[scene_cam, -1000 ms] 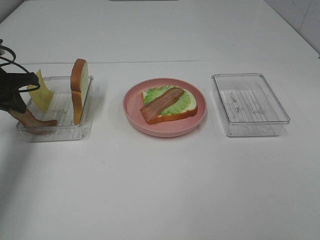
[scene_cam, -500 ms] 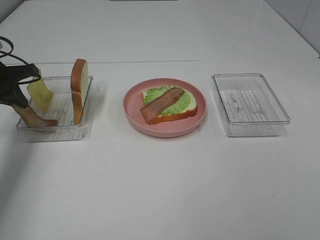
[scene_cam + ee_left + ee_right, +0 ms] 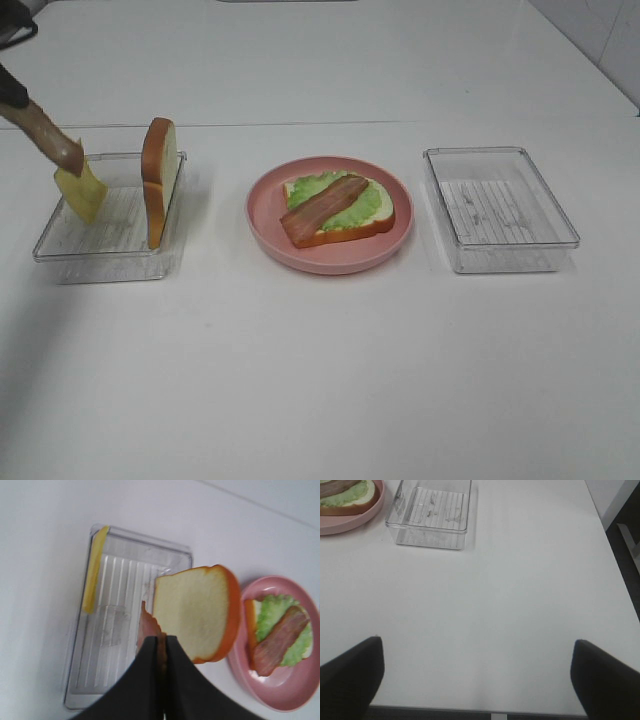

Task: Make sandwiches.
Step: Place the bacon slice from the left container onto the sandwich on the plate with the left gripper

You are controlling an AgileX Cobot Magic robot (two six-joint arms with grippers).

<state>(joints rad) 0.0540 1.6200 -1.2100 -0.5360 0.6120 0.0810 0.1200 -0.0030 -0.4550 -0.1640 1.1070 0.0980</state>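
Observation:
On the pink plate (image 3: 262, 225) lies a half-built sandwich (image 3: 338, 207): one bread slice, a lettuce leaf (image 3: 365, 205) and a bacon strip (image 3: 322, 207) on top. My left gripper (image 3: 12, 92) is raised at the far left, shut on a second bacon strip (image 3: 52, 140) that dangles above the left tray (image 3: 100, 262). The wrist view shows its closed fingers (image 3: 145, 680) pinching that bacon strip (image 3: 147, 626). A bread slice (image 3: 158, 190) stands on edge in this tray, and a cheese square (image 3: 80, 192) leans beside it. My right gripper (image 3: 477, 680) is open over bare table.
An empty clear tray (image 3: 500, 208) sits right of the plate and also appears in the right wrist view as the empty tray (image 3: 432, 512). The table's right edge (image 3: 620, 585) drops off beside the right gripper.
My left gripper closed on the bacon strip lying in the left tray and lifted it up and back, out of the tray. The right arm has not moved.

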